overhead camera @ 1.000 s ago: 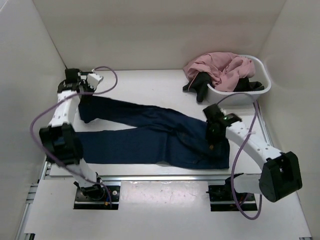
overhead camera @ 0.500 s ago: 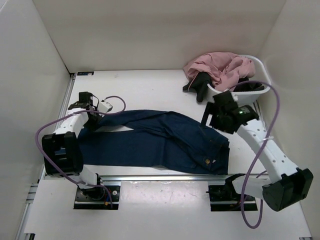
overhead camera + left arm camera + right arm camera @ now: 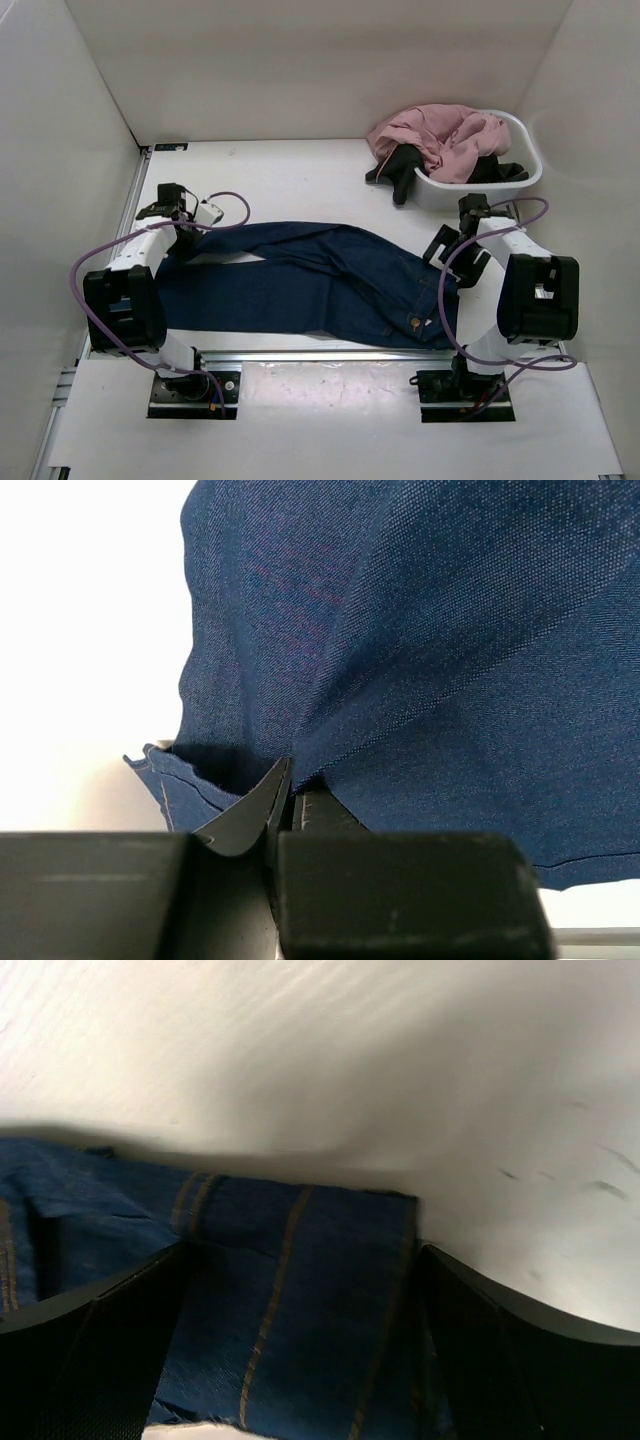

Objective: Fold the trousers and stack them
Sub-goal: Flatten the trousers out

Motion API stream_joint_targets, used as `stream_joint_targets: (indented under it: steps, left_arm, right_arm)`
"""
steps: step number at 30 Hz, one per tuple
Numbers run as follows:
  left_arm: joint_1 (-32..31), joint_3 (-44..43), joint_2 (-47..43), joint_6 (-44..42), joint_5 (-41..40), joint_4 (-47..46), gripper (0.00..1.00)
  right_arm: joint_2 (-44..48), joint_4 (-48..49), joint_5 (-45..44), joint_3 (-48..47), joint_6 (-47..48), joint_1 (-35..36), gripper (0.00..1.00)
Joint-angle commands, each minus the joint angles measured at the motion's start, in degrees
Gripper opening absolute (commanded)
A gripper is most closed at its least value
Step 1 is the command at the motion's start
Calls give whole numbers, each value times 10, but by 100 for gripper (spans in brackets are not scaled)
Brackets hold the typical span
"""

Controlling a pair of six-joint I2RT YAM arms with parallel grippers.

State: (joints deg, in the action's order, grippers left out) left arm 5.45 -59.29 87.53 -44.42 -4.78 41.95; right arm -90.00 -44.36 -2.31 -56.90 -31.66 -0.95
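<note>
right tool just let go of the jeans waistband, wide open now; left tool still clenched on the hem; legs still side by side, lengthwise fold not done

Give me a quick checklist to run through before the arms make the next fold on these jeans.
1. The left gripper shut on the leg end of the trousers: ok.
2. The right gripper gripping the waistband: not ok, jaws open, waistband corner between them.
3. Legs laid one over the other: not ok, a sliver of table shows between them near the left gripper.
4. Trousers apart from the basket: ok.
5. Lower layer free of creases: cannot tell.
</note>
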Motion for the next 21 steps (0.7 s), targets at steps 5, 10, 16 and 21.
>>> stream_joint_targets:
  steps: [5, 10, 16, 21]
  left_arm:
    - [2, -14, -24, 21, -14, 15, 14]
    - [2, -26, -18, 21, -25, 15, 14]
    - [7, -143, 9, 27, -45, 22, 14]
    - [12, -216, 30, 22, -45, 37, 14]
  right_arm:
    - [-30, 126, 88, 50, -2, -2, 68]
    - [-62, 97, -21, 20, 27, -2, 7]
    - [-9, 31, -142, -103, 81, -2, 0]
    - [55, 43, -134, -175, 119, -2, 0]
